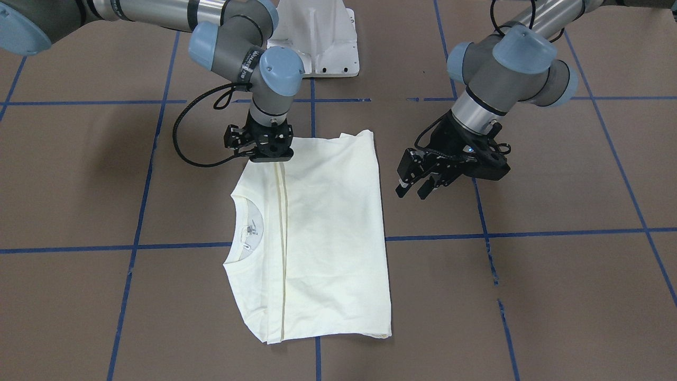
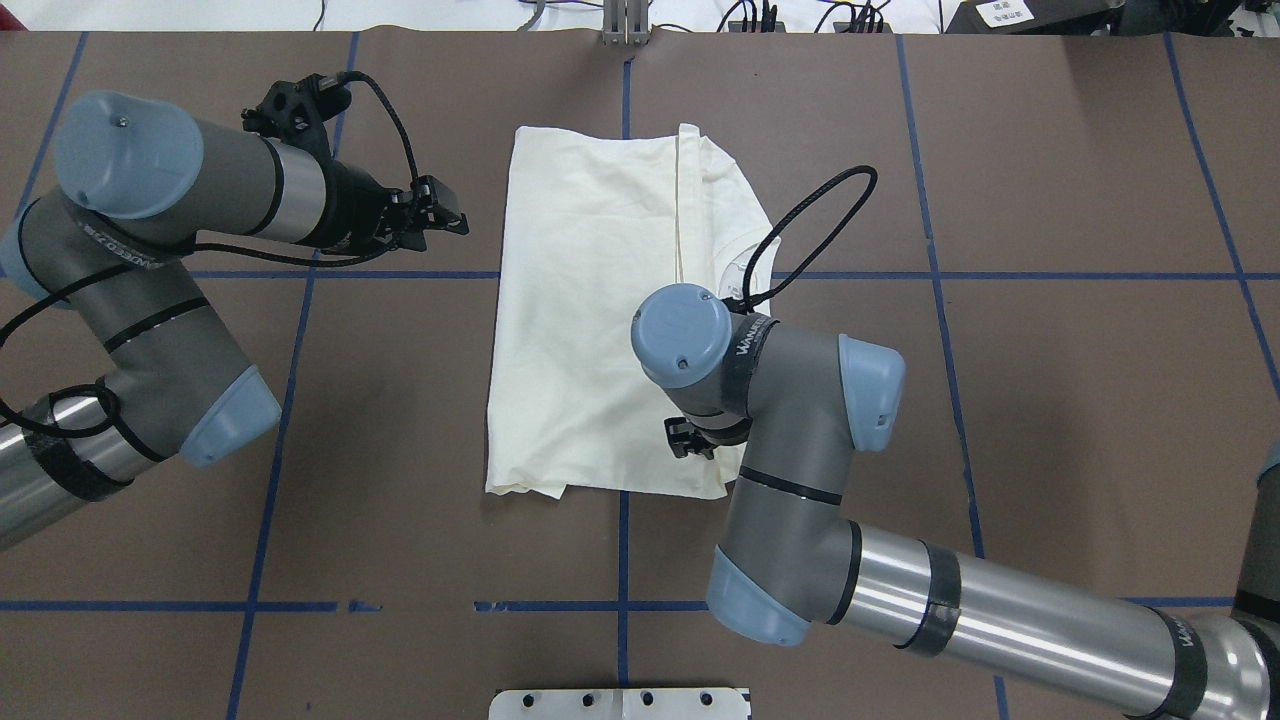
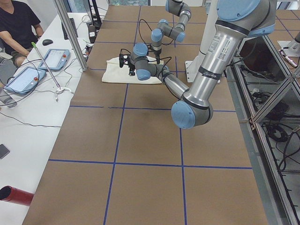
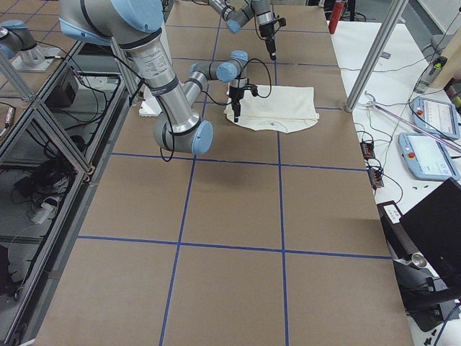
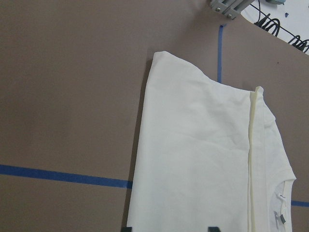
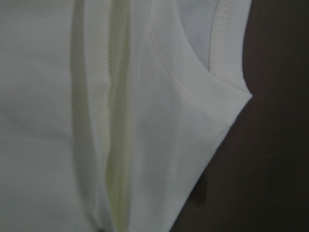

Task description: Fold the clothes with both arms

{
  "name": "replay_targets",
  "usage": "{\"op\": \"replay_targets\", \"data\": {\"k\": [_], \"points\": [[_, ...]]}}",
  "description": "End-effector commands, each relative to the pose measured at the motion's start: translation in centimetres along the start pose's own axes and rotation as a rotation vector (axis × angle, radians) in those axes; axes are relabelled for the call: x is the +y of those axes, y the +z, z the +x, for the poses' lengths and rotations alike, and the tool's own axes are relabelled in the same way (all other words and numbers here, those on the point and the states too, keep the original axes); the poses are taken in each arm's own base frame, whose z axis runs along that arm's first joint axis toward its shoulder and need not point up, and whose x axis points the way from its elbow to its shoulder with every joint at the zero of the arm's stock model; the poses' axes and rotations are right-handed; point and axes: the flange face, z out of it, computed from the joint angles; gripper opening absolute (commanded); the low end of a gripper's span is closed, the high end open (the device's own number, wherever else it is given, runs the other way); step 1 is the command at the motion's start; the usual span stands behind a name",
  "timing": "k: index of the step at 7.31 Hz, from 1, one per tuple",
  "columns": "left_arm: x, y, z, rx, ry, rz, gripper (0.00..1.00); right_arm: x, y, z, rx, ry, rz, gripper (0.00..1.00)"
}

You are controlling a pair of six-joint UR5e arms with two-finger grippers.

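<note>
Cream shirt (image 1: 328,222), long axis robot-to-operators, collar toward robot's right; left gripper (image 1: 411,193) spread (hovering); right gripper (image 1: 271,157) grip: cannot tell.

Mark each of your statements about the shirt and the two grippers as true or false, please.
1. The shirt lies folded on the table, and a small label shows inside its collar. True.
2. The left gripper is gripping the shirt's edge. False: it is open and hangs beside the shirt, apart from it.
3. The right gripper points down at the shirt's edge nearest the robot's base. True.
4. The collar lies on the side towards the left gripper. False: it lies on the far side from that gripper.
</note>
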Motion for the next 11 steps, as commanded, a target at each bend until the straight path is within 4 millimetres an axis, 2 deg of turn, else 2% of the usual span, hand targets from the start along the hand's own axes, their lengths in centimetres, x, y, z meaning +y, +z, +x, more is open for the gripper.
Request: {"op": "replay_targets", "data": {"k": [1,3,4,6,8,9,11], "points": [[0.1,0.0,0.4,0.006,-0.022,-0.002,0.61,1.5,0.3,6.9,0.017,-0.046,0.002,1.00],[0.5,-0.3,0.7,0.016,-0.023,-0.020,0.61,0.6,-1.0,6.9,-0.001,-0.032,0.030,1.00],[0.8,-0.8,1.0,0.029,-0.036,-0.036,0.61,-0.2,-3.4,6.1,-0.037,0.004,0.062,1.00],[0.9,-1.3,1.4,0.040,-0.043,-0.035,0.61,0.6,-4.4,5.0,-0.188,0.261,0.102,1.00],[1.4,-3.2,2.2,0.063,-0.035,-0.029,0.61,1.3,-3.9,4.7,-0.357,0.552,0.094,1.00],[2.0,-3.9,1.7,0.055,-0.038,-0.033,0.61,1.7,-3.2,5.3,-0.441,0.696,0.085,1.00],[2.2,-4.5,2.2,0.069,-0.031,-0.029,0.61,2.0,-2.7,5.6,-0.511,0.955,0.102,1.00]]}}
